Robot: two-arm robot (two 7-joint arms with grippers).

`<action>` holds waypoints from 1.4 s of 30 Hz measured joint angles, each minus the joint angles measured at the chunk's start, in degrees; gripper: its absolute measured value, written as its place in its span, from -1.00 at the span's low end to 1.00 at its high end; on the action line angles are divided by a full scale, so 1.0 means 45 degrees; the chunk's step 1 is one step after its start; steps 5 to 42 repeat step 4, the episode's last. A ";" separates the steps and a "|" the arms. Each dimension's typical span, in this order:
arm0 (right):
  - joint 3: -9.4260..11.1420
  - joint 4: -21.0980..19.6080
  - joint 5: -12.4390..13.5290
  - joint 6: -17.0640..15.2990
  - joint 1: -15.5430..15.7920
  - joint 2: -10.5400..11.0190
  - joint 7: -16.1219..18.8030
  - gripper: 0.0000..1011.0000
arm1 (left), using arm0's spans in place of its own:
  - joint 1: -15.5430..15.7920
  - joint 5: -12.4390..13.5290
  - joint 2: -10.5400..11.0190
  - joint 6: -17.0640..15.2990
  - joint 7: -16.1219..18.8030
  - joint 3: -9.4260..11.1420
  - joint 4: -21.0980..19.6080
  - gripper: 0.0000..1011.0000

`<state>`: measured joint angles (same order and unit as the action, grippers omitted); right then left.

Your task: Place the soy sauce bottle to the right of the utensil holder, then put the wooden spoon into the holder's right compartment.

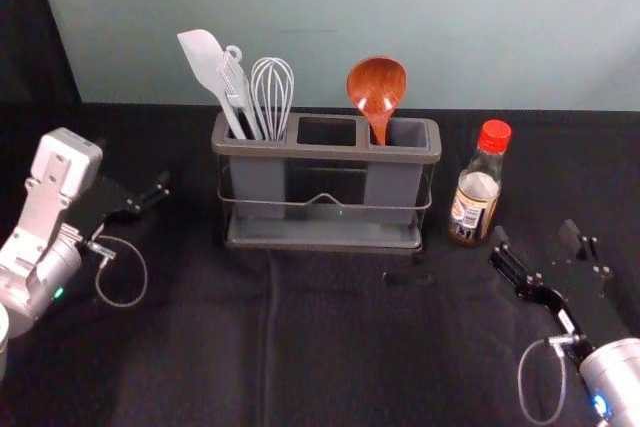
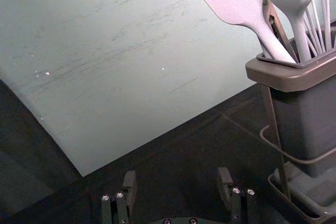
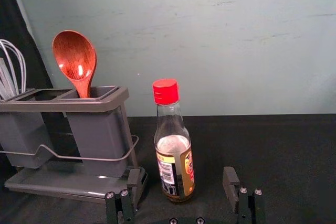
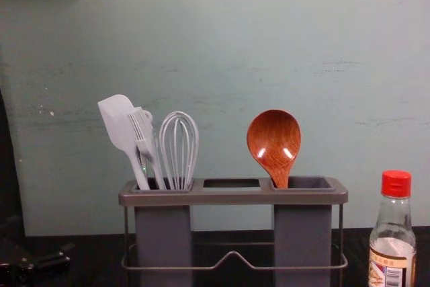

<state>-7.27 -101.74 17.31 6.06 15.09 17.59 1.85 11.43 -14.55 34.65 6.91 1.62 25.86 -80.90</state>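
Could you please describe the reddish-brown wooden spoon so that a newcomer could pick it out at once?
On the black cloth stands a wide grey utensil holder. In its right compartment, a reddish-brown wooden spoon stands with its rounded bowl up. It is alone there, while the pale spatula, bristled brush and wire whisk share the left compartment.

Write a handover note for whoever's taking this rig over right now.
Left gripper: open, empty, left of the utensil holder.
Right gripper: open, empty, in front of and to the right of the soy sauce bottle.
Done: bottle upright right of the holder; wooden spoon in its right compartment, bowl up.
Left to do: apparently nothing.
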 joint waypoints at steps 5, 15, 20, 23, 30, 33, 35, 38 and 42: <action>0.0000 0.0000 0.0000 0.0000 -0.0001 0.0000 0.0000 0.98 | 0.0000 0.0000 0.0000 0.0000 0.0000 0.0000 0.0000 0.99; 0.0000 0.0000 0.0000 0.0000 -0.0001 0.0000 0.0000 0.98 | 0.0000 0.0000 0.0000 0.0000 0.0000 0.0000 0.0000 0.99; 0.0000 0.0000 0.0000 0.0000 -0.0001 0.0000 0.0000 0.98 | 0.0000 0.0000 0.0000 0.0000 0.0000 0.0000 0.0000 0.99; 0.0000 0.0000 0.0000 0.0000 -0.0001 0.0000 0.0000 0.98 | 0.0000 0.0000 0.0000 0.0000 0.0000 0.0000 0.0000 0.99; 0.0000 0.0000 0.0000 0.0000 -0.0001 0.0000 0.0000 0.98 | 0.0000 0.0000 0.0000 0.0000 0.0000 0.0000 0.0000 0.99; 0.0000 0.0000 0.0000 0.0000 -0.0001 0.0000 0.0000 0.98 | 0.0000 0.0000 0.0000 0.0000 0.0000 0.0000 0.0000 0.99; 0.0000 0.0000 0.0000 0.0000 -0.0001 0.0000 0.0000 0.98 | 0.0000 0.0000 0.0000 0.0000 0.0000 0.0000 0.0000 0.99; 0.0000 0.0000 0.0000 0.0000 -0.0001 0.0000 0.0000 0.98 | 0.0000 0.0000 0.0000 0.0000 0.0000 0.0000 0.0000 0.99; 0.0000 0.0000 0.0000 0.0000 -0.0001 0.0000 0.0000 0.98 | 0.0000 0.0000 0.0000 0.0000 0.0000 0.0000 0.0000 0.99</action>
